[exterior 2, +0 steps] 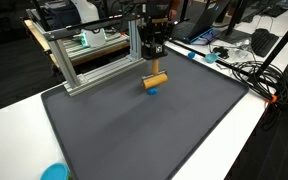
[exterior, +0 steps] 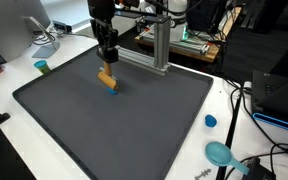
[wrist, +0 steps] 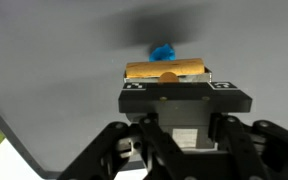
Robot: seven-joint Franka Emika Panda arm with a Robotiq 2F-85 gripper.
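My gripper (exterior: pixel 106 66) (exterior 2: pixel 155 66) hangs over the far part of the dark grey mat (exterior: pixel 104 130) (exterior 2: pixel 134 130), shut on the handle of a short wooden cylinder (exterior: pixel 106 78) (exterior 2: pixel 156 79). In the wrist view the cylinder lies crosswise just beyond the fingertips of the gripper (wrist: pixel 166 78). A small blue piece (exterior: pixel 113 88) (exterior 2: pixel 152 90) (wrist: pixel 163 50) shows just below the cylinder. Whether it is joined to the cylinder or lies on the mat, I cannot tell.
An aluminium frame (exterior: pixel 156 50) (exterior 2: pixel 84 60) stands at the mat's far edge, close behind the gripper. Off the mat lie a blue cap (exterior: pixel 210 121), a teal scoop-like thing (exterior: pixel 221 153), a teal cup (exterior: pixel 42 67) and cables (exterior 2: pixel 246 72).
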